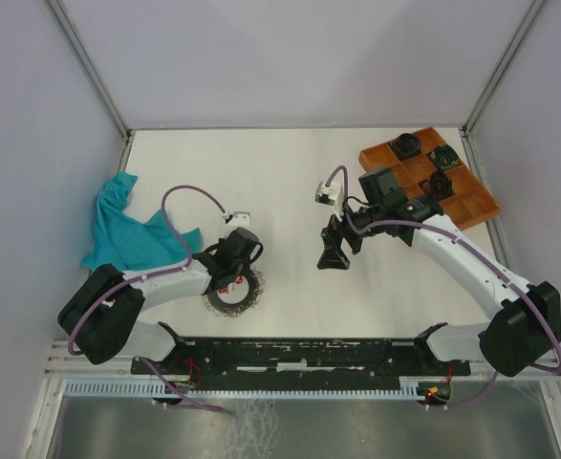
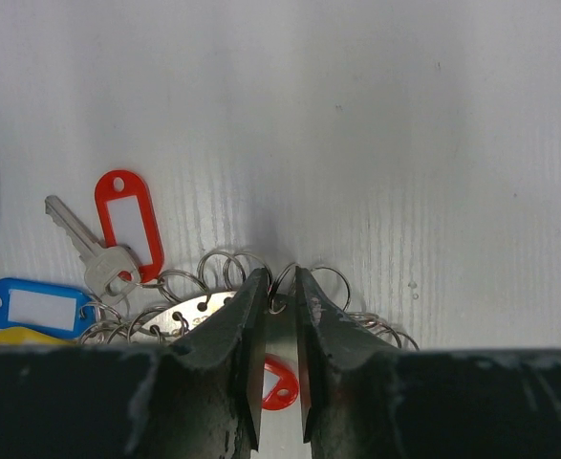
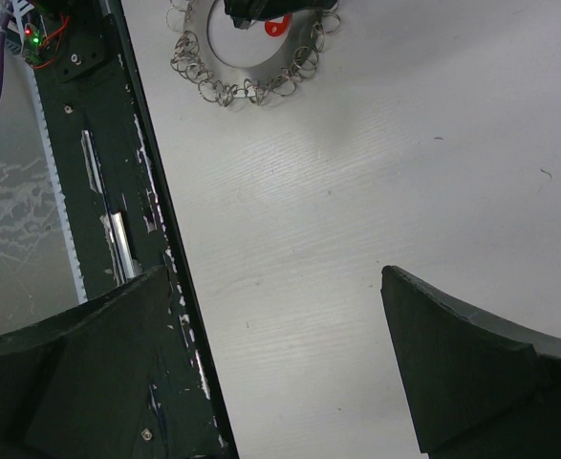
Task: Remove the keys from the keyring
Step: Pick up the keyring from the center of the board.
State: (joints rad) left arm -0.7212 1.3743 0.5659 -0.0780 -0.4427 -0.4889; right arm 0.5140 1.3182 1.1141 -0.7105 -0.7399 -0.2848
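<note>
Left pincer (image 2: 278, 287) sat low on the white surface (image 2: 376, 115), at the lower centre of the left wrist view, jaws drawn narrow. One small wire loop lay in the gap between the tips. Could not tell whether the dark fingers (image 2: 237, 330) actually pinched it.

That loop belonged to the large silver-grey keyring fringed with wire loops (image 1: 225, 304). In the top view it lay flat, left of centre in the lower half, partly under the left pincer.

Left of the fingers in the wrist view lay a small silver key (image 2: 94, 251). A red plastic tag (image 2: 129, 222) lay just beside it. A blue plastic tag (image 2: 36, 306) was at the left edge, with a yellow tag (image 2: 17, 337) just below it, mostly hidden. A second red tag (image 2: 278, 384) showed low between the fingers.

Right pincer (image 1: 335, 251) was at the centre of the top view, well apart from the keyring. Its jaws were wide, with only bare surface between them.

A crumpled teal cloth (image 1: 127, 229) lay at the left. An orange compartment tray (image 1: 473, 204) with dark items sat at the upper right.
</note>
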